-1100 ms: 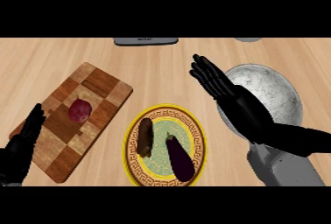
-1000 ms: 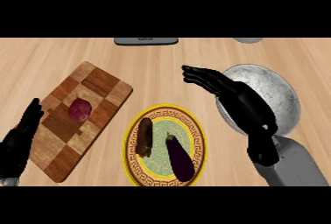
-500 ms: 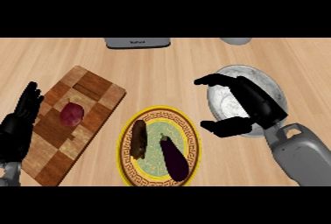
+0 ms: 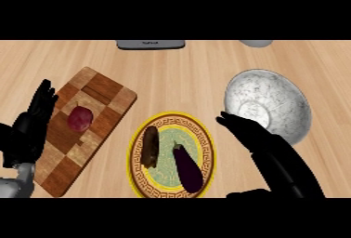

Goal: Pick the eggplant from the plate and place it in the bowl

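Item: eggplant [image 4: 188,168], dark purple, lying on the right half of the plate [image 4: 206,139], stem end toward the far side. A second dark, browner piece [image 4: 150,146] lies just left of it on the same plate; I must not take that one.

Item: bowl [image 4: 269,103], grey, far right of the plate, nothing in it.

Item: my right hand [image 4: 264,143], between plate and bowl, fingers straight and apart, thumb [image 4: 250,195] spread low near the view's edge, holding nothing, not touching the eggplant.

Item: my left hand [image 4: 31,126], resting open at the left edge, fingers up, over the near-left side of the cutting board [image 4: 103,95]. A reddish vegetable [image 4: 80,118] sits on that board.

Step in hand, as I judge it: swing the right hand left over the eggplant, line the palm across its length, close around the thick middle, clear of its neighbour.
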### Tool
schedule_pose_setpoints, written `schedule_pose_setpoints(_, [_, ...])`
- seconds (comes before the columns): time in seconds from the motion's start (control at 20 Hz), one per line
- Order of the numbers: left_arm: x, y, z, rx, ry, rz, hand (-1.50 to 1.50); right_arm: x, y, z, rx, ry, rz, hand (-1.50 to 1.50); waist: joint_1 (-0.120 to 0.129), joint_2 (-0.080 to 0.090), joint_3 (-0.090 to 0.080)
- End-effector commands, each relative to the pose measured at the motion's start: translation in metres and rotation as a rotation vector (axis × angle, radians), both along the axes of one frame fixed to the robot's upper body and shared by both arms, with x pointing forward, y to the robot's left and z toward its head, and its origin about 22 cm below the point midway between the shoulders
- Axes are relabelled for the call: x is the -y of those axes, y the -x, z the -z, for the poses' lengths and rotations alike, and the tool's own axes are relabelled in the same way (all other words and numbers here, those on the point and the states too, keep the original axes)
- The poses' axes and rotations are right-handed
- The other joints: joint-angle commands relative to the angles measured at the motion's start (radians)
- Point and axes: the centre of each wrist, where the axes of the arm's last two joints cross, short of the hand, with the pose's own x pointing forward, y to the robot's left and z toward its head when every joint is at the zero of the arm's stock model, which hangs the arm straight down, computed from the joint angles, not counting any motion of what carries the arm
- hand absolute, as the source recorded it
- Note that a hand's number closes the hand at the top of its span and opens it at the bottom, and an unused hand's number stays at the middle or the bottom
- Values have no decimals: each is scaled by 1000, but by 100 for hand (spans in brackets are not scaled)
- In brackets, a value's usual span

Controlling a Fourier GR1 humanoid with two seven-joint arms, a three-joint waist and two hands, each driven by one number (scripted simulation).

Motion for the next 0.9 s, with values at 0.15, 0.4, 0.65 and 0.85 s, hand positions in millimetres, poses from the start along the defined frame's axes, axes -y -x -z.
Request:
schedule_pose_setpoints(0.15, [8, -11, -17, 9, 15, 22, 0, -34, -23, -43, -11, 74, 38, -150, 37, 7, 0])
schedule_pose_setpoints(0.4, [-2, -14, -8, 10, 8, 55, 0, -71, -52, -67, -86, 152, 10, -150, 41, 9, 0])
schedule_pose_setpoints(0.65, [1, -23, -5, 16, 9, 22, 0, -96, -69, -51, -231, 397, -73, -150, 43, 11, -1])
schedule_pose_setpoints(0.85, [13, -10, -9, 5, 6, 42, 0, -104, -95, -46, -342, 479, -77, -150, 53, 7, 0])
